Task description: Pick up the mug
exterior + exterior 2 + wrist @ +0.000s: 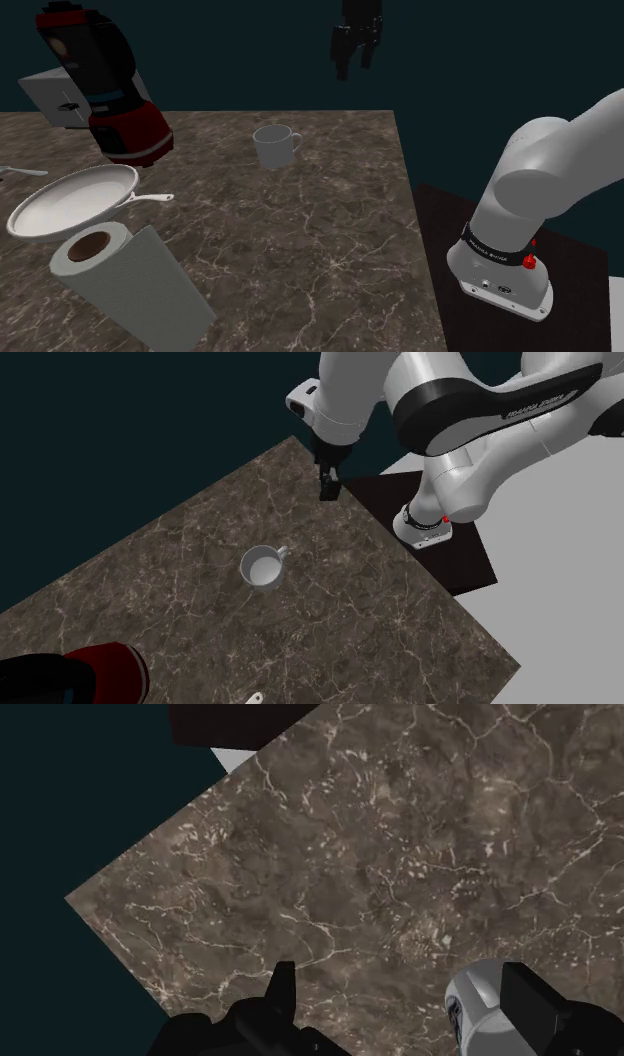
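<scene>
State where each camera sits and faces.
Shoulder view: beside the stand, looking down across the table; arm base and open gripper show.
Second exterior view: high above the table, looking down toward the stand; arm and gripper show.
Wrist view: on the gripper, looking down at the table; both fingers show.
Shared: all three show the mug.

You find the mug [273, 147] standing on the table [300, 250] near its far edge in the shoulder view, well apart from the rest. The pan [70, 200] lies by the left edge, with the paper roll [130, 285] before it at the near edge and the appliance [110, 90] behind it. The gripper [354, 72] hangs above the table near the far right corner.
</scene>
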